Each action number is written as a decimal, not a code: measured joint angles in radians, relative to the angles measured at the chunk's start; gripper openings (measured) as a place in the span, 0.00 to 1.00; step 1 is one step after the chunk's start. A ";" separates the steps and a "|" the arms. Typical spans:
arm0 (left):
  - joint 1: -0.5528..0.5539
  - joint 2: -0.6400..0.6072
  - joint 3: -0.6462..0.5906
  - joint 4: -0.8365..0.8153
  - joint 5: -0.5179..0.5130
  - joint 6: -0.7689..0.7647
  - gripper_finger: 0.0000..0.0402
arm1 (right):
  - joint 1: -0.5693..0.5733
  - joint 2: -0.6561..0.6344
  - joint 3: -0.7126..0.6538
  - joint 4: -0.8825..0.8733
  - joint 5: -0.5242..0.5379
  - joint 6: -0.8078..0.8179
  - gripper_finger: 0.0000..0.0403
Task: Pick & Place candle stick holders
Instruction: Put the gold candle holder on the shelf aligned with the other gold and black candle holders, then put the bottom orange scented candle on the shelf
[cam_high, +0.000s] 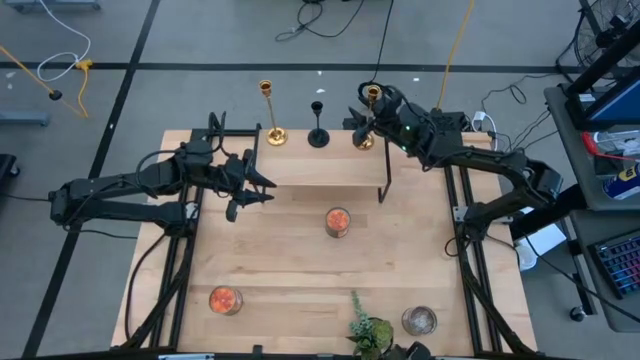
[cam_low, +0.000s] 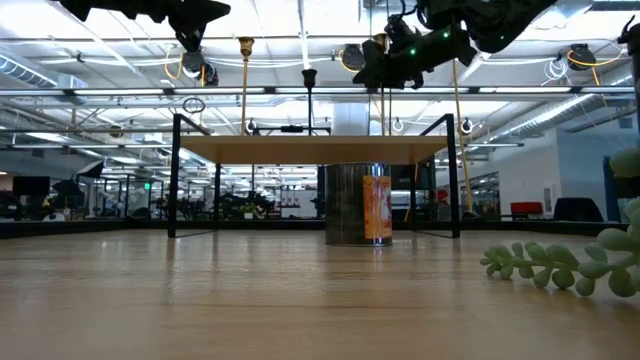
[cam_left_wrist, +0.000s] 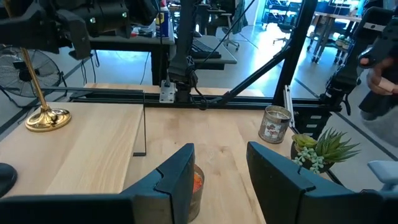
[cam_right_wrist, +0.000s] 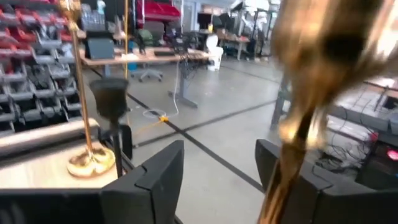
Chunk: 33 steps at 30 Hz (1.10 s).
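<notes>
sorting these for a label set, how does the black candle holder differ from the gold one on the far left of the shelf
The black candle holder is dark and matte; the left gold holder is shiny brass. The black one is shorter, its cup sitting lower in the low view than the gold one's. The black one stands mid-row, the gold one at the row's left end. Both stand upright on the raised shelf, each with a round base and thin stem.

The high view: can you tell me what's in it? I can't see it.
From above, the right gripper is at a gold candlestick holder on a raised shelf, beside a black holder and another gold one. The left gripper hovers open over the table.
</notes>
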<state>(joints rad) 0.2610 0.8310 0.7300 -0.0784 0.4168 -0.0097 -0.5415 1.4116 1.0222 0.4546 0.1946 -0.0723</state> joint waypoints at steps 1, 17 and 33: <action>0.000 0.000 0.000 0.000 0.000 0.000 0.38 | 0.000 -0.007 0.000 -0.026 0.017 0.000 0.50; 0.000 0.000 0.000 -0.053 0.000 -0.044 0.38 | 0.024 -0.244 0.000 -0.528 0.034 0.131 0.50; -0.109 0.000 0.000 -0.162 -0.112 -0.069 0.38 | 0.364 -0.290 0.000 -0.805 -0.261 0.452 0.50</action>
<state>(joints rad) 0.1520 0.8310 0.7300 -0.2399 0.3047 -0.0786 -0.1776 1.1217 1.0218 -0.3500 -0.0661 0.3800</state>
